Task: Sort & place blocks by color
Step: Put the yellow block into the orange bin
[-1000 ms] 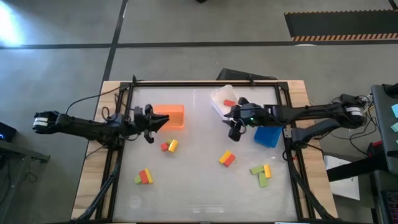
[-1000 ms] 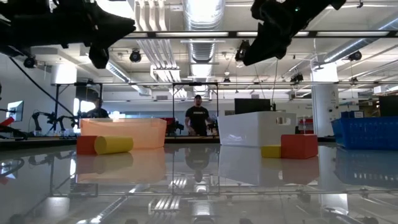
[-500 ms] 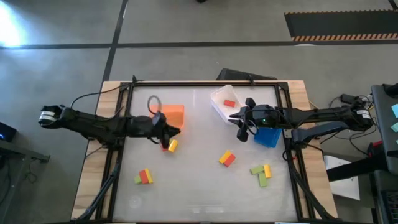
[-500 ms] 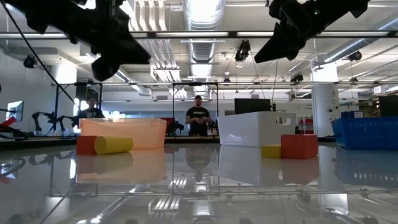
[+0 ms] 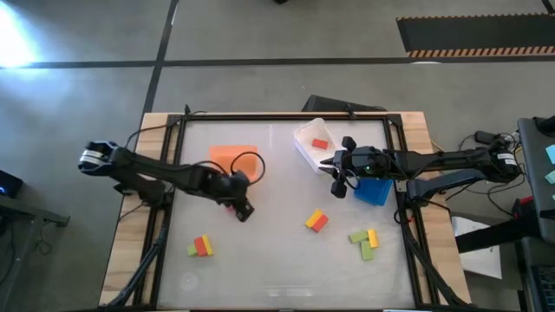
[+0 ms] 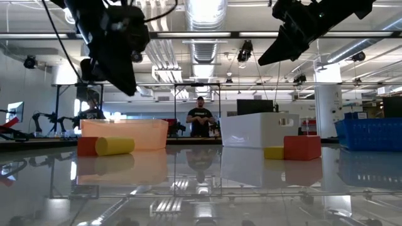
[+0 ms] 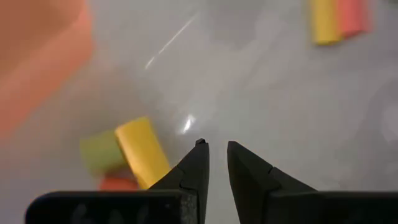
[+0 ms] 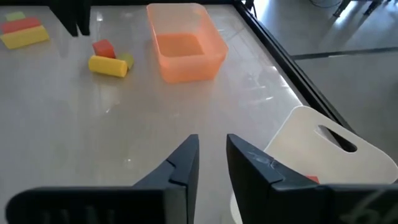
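Now left gripper [image 5: 244,211] over blocks [image 5: 203,246]

Open bench: the near strip of the bench [image 5: 277,277] lies bare from side to side, and the stretch between the orange bin [image 5: 232,158] and white bin [image 5: 314,140] is also free.
Left side: the left arm crosses the bench in front of the orange bin, its end effector [image 5: 243,211] over the cluster of blocks just beside that bin.
Right side: the right end effector [image 5: 336,182] hangs between the white bin and blue bin [image 5: 375,191], narrowing that gap.
Scattered blocks: the green-red-yellow trio [image 5: 200,247], the yellow-red pair [image 5: 316,220] and the green-yellow group [image 5: 364,240] stand well apart, with passable lanes between them.
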Action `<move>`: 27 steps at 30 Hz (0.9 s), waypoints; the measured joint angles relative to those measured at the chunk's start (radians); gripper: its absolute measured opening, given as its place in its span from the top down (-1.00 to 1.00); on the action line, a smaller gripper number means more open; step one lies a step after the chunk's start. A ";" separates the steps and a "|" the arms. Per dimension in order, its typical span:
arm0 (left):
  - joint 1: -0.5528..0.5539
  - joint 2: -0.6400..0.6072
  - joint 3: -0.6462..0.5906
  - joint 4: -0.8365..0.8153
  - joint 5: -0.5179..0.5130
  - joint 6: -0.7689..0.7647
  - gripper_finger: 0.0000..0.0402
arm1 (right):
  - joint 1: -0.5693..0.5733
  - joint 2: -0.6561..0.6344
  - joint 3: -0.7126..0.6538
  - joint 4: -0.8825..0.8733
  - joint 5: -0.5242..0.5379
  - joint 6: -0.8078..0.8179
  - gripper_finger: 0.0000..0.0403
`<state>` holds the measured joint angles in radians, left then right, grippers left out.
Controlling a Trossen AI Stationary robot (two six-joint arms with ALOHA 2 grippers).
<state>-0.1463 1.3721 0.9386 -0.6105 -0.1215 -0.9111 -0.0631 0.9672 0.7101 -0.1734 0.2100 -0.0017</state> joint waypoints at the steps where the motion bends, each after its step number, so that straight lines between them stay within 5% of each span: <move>1: 0.000 0.027 0.017 -0.031 0.000 -0.048 0.79 | 0.000 0.000 0.000 0.000 0.000 -0.001 0.66; 7: -0.013 0.148 0.109 -0.197 0.005 -0.192 0.79 | 0.000 0.000 -0.002 -0.002 0.000 -0.018 0.67; 17: -0.013 0.208 0.119 -0.201 0.055 -0.209 0.76 | 0.000 0.000 -0.006 -0.005 0.000 -0.025 0.62; 27: -0.011 0.212 0.096 -0.194 0.010 -0.208 0.22 | 0.000 0.001 -0.006 -0.005 0.000 -0.025 0.65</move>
<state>-0.1574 1.5837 1.0346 -0.8044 -0.1111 -1.1192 -0.0631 0.9678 0.7040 -0.1783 0.2096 -0.0265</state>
